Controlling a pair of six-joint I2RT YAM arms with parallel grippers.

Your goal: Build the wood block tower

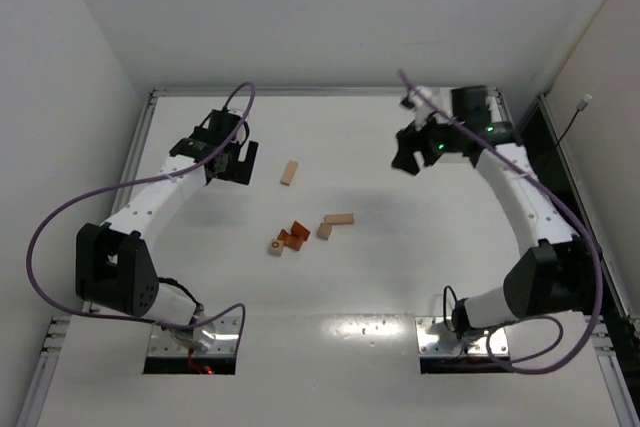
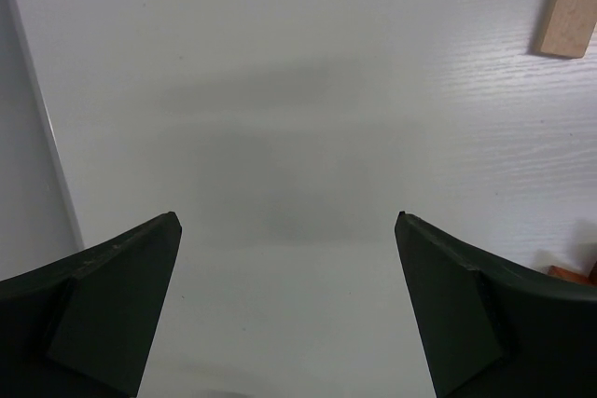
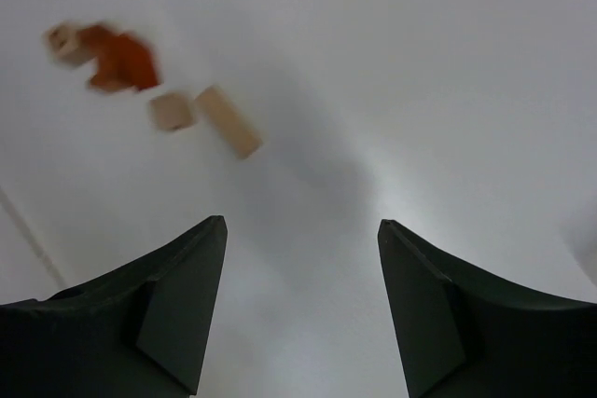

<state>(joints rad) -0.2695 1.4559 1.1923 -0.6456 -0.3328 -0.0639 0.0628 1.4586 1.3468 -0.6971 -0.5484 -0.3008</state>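
Note:
Small wooden blocks lie loose on the white table (image 1: 360,277), none stacked. A pale bar (image 1: 290,173) lies alone at centre left, also at the top right of the left wrist view (image 2: 565,6). Further forward sit a pale cube (image 1: 275,246), reddish-orange blocks (image 1: 294,236), another pale cube (image 1: 324,231) and a pale bar (image 1: 339,218). The right wrist view shows this group blurred: orange blocks (image 3: 119,59), cube (image 3: 171,110), bar (image 3: 227,121). My left gripper (image 1: 237,169) (image 2: 287,221) is open and empty, left of the lone bar. My right gripper (image 1: 407,159) (image 3: 303,223) is open and empty, right of the group.
A raised rim (image 1: 330,90) runs along the table's far edge, with white walls behind and to the left. A dark rail (image 1: 560,167) borders the right side. Two mounting plates (image 1: 195,332) sit at the near edge by the arm bases.

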